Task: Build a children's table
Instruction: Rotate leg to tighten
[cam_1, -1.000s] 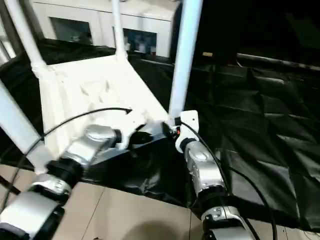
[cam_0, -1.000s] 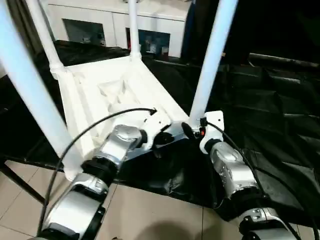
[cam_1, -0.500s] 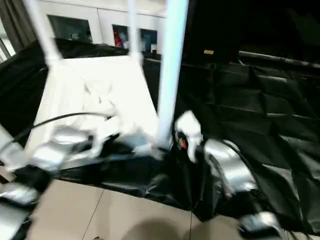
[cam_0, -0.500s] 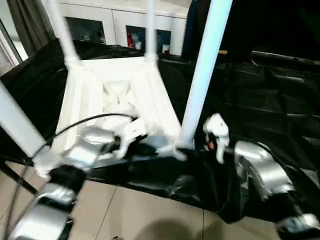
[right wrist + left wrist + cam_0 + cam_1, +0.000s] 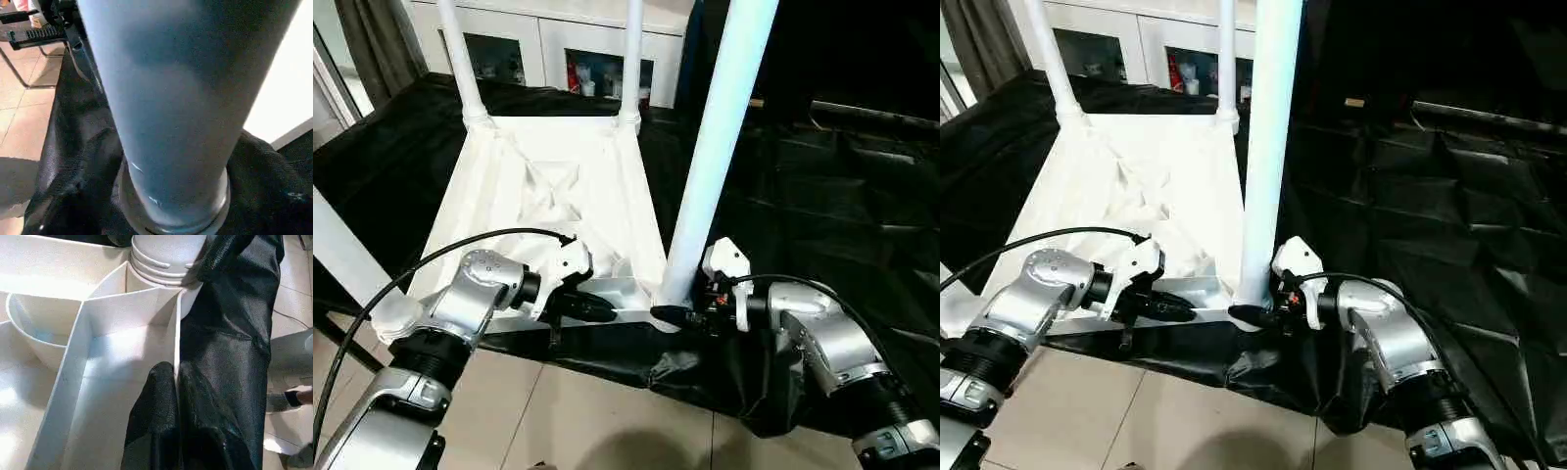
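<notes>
The white table top (image 5: 548,186) lies upside down on black cloth, ribbed underside facing up. Tapered white legs stand upright in its corner sockets. The near right leg (image 5: 715,147) is the closest, and its base (image 5: 171,205) looms large in the right wrist view. My left gripper (image 5: 176,374) is shut on the thin near rim (image 5: 132,303) of the top, one black finger on each side of the wall; it is also visible as the left gripper (image 5: 597,308). My right gripper (image 5: 675,315) sits against the base of the near right leg, reaching in from the right.
Black cloth (image 5: 822,196) covers the work surface and hangs over its near edge above a tiled floor (image 5: 587,421). A white cabinet with glass doors (image 5: 597,59) stands behind the table. A dark curtain (image 5: 372,39) hangs at the far left.
The table top has turned on the cloth, legs and all. My right forearm has swung out to the right and now meets the leg base from the side. My left gripper stays on the near rim.
</notes>
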